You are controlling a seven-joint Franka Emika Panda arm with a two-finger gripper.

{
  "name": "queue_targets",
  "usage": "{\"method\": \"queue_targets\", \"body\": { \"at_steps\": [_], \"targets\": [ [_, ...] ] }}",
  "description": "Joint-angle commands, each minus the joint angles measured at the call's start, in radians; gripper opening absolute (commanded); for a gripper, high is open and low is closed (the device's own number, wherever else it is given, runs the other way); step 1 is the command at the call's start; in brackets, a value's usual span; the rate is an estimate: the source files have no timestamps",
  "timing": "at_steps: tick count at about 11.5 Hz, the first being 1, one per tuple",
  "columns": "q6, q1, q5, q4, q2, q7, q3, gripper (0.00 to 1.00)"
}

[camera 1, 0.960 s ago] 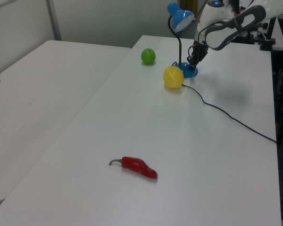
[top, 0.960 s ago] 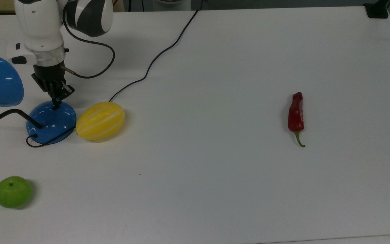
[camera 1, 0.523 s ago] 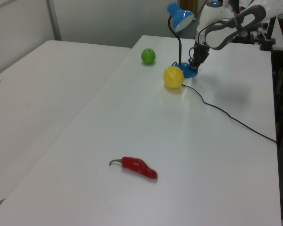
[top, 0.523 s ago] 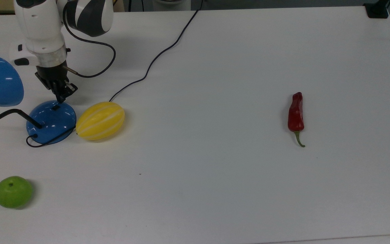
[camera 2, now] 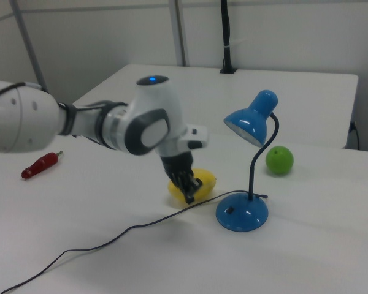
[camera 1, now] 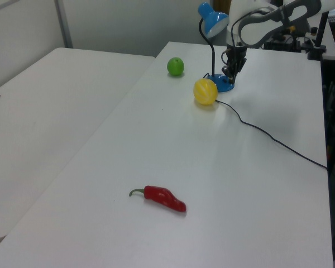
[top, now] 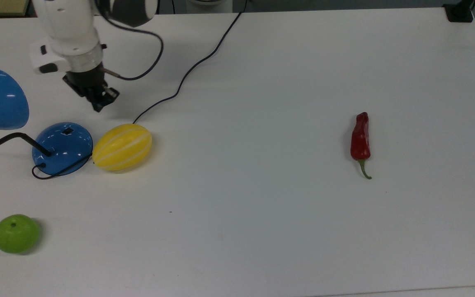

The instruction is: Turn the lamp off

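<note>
Top view: lamp (top: pixel 62 148) at table's (top: pixel 262 206) left edge, beside yellow melon (top: pixel 122 147); gripper (top: pixel 98 104) above and apart, jaws apparently pressed together; glossy dome likely slippery, neck flexible; switch (top: pixel 68 130) for pressing, no grasp needed.

Glossy blue lamp (top: pixel 62 148), black neck; yellow white-striped melon (top: pixel 122 147); green apple (top: pixel 16 233); red chilli (top: pixel 360 138)

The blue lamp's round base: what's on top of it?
On the lamp's base sit a small black switch and the black neck rising from it. The gripper is off to the side, not touching. What lies under the base is hidden.
</note>
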Motion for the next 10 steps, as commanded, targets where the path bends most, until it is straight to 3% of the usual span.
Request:
{"method": "queue_targets", "body": {
  "at_steps": [1, 3, 8, 10],
  "targets": [
    [-0.207, 0.143, -0.019, 0.005, -0.118, 0.002, -0.005, 0.0],
    [-0.348, 0.232, -0.017, 0.037, -0.185, -0.073, -0.005, 0.0],
    [-0.514, 0.367, 0.036, 0.051, -0.351, -0.176, -0.031, 0.0],
    [-0.527, 0.42, 0.072, 0.056, -0.377, -0.176, -0.086, 0.0]
  ]
}}
